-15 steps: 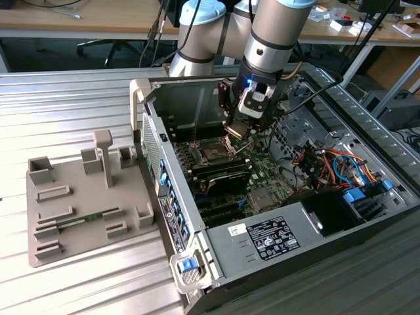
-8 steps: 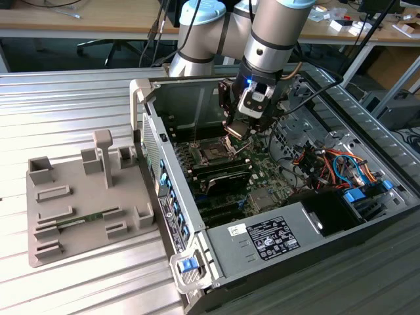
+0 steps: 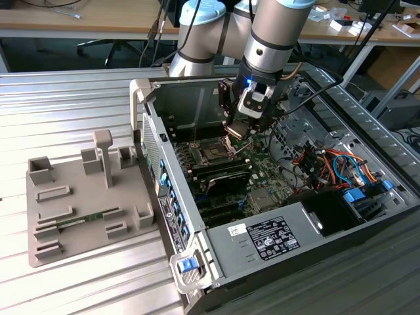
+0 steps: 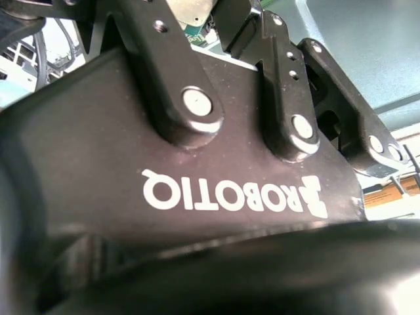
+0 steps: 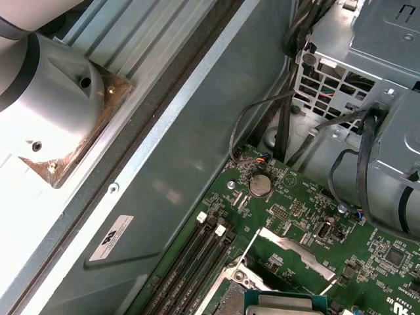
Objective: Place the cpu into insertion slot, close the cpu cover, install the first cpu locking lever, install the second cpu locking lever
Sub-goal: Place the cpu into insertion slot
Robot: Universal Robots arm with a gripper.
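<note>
end effector (image 3: 237, 133) with cpu (image 3: 233, 128) above socket (image 3: 213, 155)

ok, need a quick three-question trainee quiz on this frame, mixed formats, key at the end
1. True or false: the cpu is held clear of the insertion slot, not seated in it.
2. In the exterior view the gripper hangs over: A) the grey fixture tray, B) the motherboard in the open case, C) the white-labelled power supply.
3. Fill in: the jaws are shut on the ____.
Key: 1 true; 2 B; 3 cpu.
</note>
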